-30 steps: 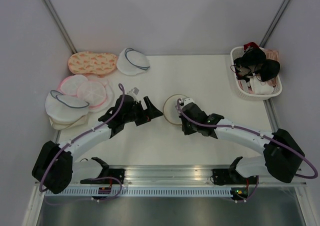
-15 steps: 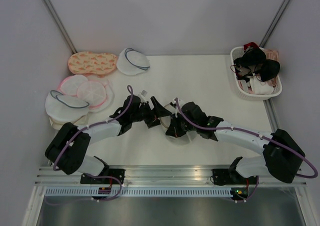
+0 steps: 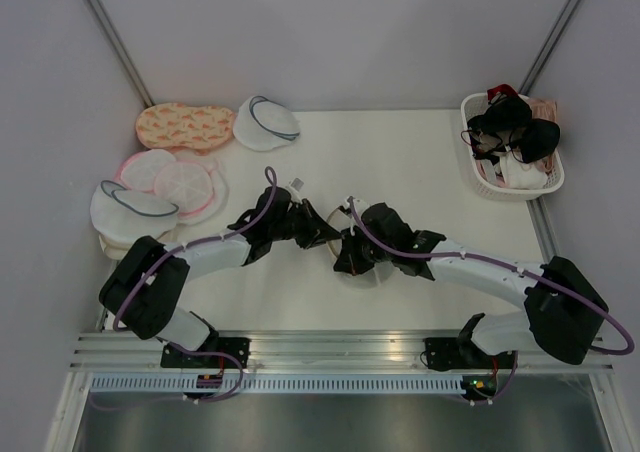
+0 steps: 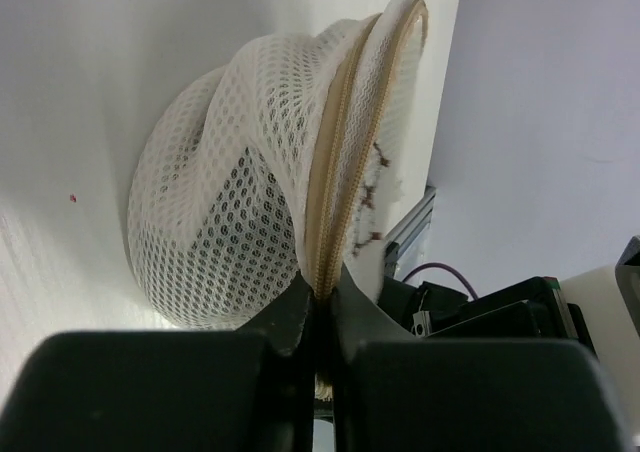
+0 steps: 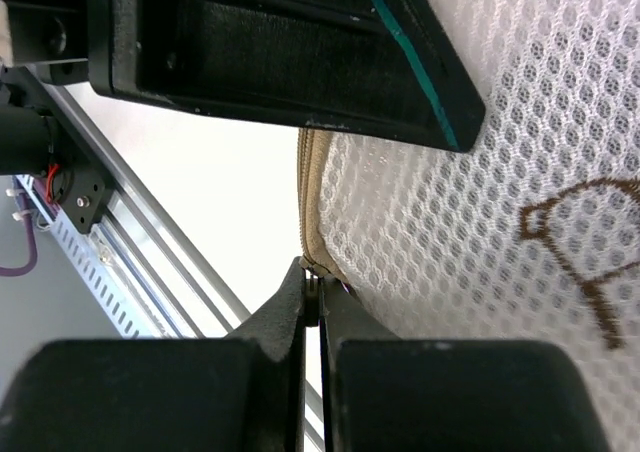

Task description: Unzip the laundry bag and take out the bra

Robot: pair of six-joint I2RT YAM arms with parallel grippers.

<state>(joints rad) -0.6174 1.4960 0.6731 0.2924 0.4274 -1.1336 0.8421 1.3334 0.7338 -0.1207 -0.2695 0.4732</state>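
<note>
Two arms meet at the middle of the white surface point(image 3: 420, 162) in the top view. Between their tips lies the round white mesh laundry bag with the tan-brown zipper rim point(image 3: 336, 219), mostly covered by them. The left pincer point(image 3: 330, 238) comes to it from the left side and the right pincer point(image 3: 347, 257) from the right and a little nearer to the bases. Both are at the bag, so neither arm has to travel. A white plastic basket of dark and pale garments point(image 3: 512, 188) stands well apart at the far right.

From the left wrist, the left pincer point(image 4: 320, 312) is narrow, with its two fingers pressed on the tan zipper rim. The bag point(image 4: 220, 222) stands on its edge, and the rim runs straight away from the fingers as one long curved line. A dark mass behind the mesh point(image 4: 238, 204) is probably the black padded bra, inside the bag.

From the right wrist, the right pincer point(image 5: 312, 282) is also closed to a thin line, and it pinches the rim just where a small metal piece sits. This may be the zipper pull, but that cannot be told for sure. The zipper looks partly open.

The rim leads away from the right pincer, passing under the black finger of the left pincer point(image 5: 280, 52). The judgement is that the right arm should draw along this line while the left one holds the bag.
</note>
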